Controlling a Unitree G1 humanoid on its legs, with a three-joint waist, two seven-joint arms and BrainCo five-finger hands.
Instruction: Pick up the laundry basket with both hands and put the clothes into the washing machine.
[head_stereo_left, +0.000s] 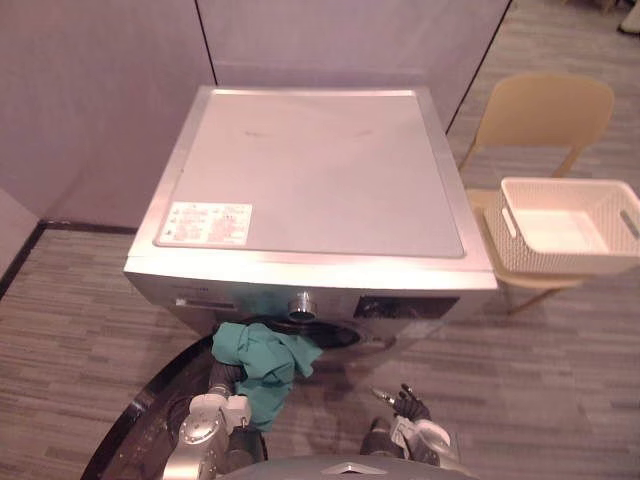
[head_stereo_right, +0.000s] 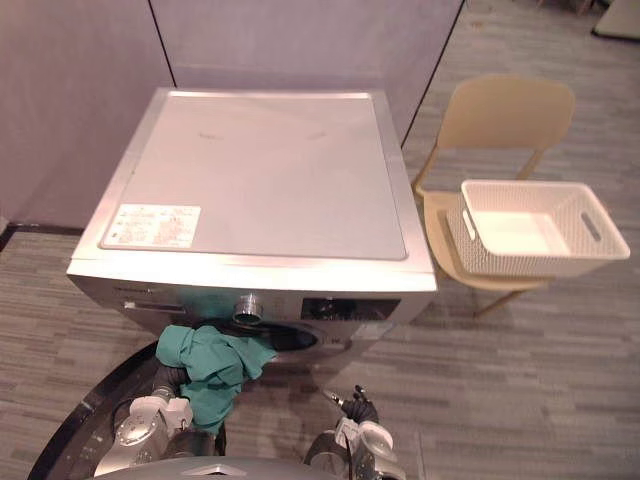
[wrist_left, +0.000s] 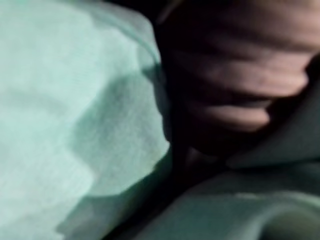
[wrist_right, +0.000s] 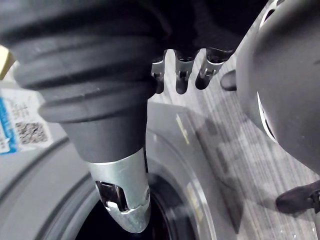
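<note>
**STATUS: GARMENT AT DRUM OPENING, BASKET ON CHAIR**

1. Washing machine. The silver front-loading washing machine (head_stereo_left: 310, 170) stands against a grey partition wall (head_stereo_left: 100, 90). Its dark door (head_stereo_left: 140, 420) is swung open toward the robot's left. The round drum opening (head_stereo_left: 325, 332) sits below the control knob (head_stereo_left: 300, 303).

2. Task item. A teal garment (head_stereo_left: 262, 360) is bunched at the left part of the drum opening. Its upper folds lie against the opening's rim. The remainder hangs down in front of the machine, outside the drum.

3. Left robot hand (head_stereo_left: 228, 376). It reaches up from below into the underside of the garment. The fingers are nearly closed on the cloth. The left wrist view shows teal fabric pressed close against the hand.

4. Right robot hand (head_stereo_left: 408, 405). It hangs low in front of the machine, to the right of the opening and apart from the garment. Its fingers (wrist_right: 181, 75) are relaxed and it holds nothing.

5. Laundry basket. The white laundry basket (head_stereo_left: 560, 262) rests on the seat of a beige chair (head_stereo_left: 545, 110) just right of the machine. It is empty and well apart from both hands.
</note>
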